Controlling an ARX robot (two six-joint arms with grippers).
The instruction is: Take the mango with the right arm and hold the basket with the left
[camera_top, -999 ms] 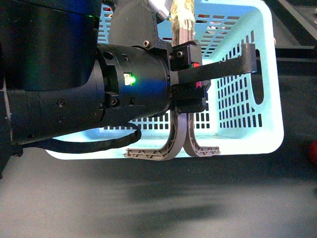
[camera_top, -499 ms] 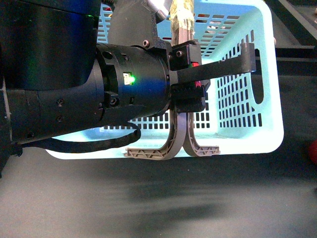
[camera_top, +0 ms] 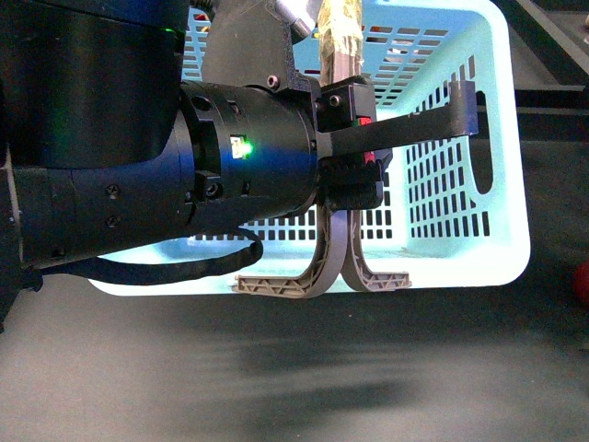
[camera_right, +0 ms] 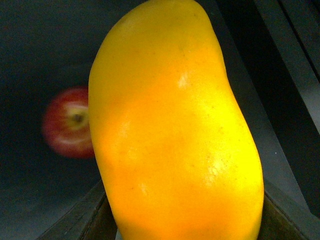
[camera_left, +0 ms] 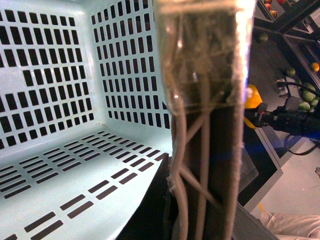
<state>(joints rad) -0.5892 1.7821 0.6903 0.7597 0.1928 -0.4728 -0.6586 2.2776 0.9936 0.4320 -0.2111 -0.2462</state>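
Note:
The pale turquoise basket (camera_top: 497, 138) hangs in the front view behind my bulky black left arm (camera_top: 110, 166). My left gripper (camera_top: 348, 152) is shut on the basket's two grey-brown handles (camera_top: 336, 253), which are pressed together. In the left wrist view the handles (camera_left: 205, 125) run straight up between the jaws of the left gripper (camera_left: 200, 215), with the empty slotted basket floor (camera_left: 75, 170) beside them. The smooth yellow mango (camera_right: 175, 130) fills the right wrist view, and my right gripper (camera_right: 185, 225) is shut on its lower part. The right arm does not show in the front view.
A red apple (camera_right: 67, 122) lies on the dark surface behind the mango. Something red (camera_top: 582, 281) shows at the front view's right edge. Green and orange fruits (camera_left: 305, 97) sit on racks far off. The dark tabletop (camera_top: 294, 368) stretches in front of the basket.
The basket has edged slightly to the right. The left arm's grip on the handles looks the same.

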